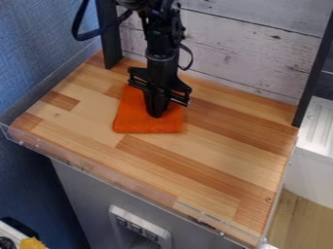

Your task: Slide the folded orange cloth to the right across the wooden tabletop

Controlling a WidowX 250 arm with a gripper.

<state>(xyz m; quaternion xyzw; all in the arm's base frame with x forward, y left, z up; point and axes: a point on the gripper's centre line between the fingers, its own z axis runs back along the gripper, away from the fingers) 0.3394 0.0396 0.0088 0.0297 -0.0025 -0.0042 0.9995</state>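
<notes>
The black gripper [156, 115] hangs down over an orange cloth [133, 119] on the wooden table. Its tips are at the cloth's middle to right part and appear to touch it, though the exact contact cannot be told. The cloth looks folded into a rough square and lies flat at the table's back left, partly hidden behind the gripper. Whether any of the cloth is pinched cannot be made out.
The wooden table [195, 160] has a clear raised edge along its front. Behind it stands a whitewashed plank wall [247, 53], with black posts at left and right. A blue wall [42, 53] is at the left.
</notes>
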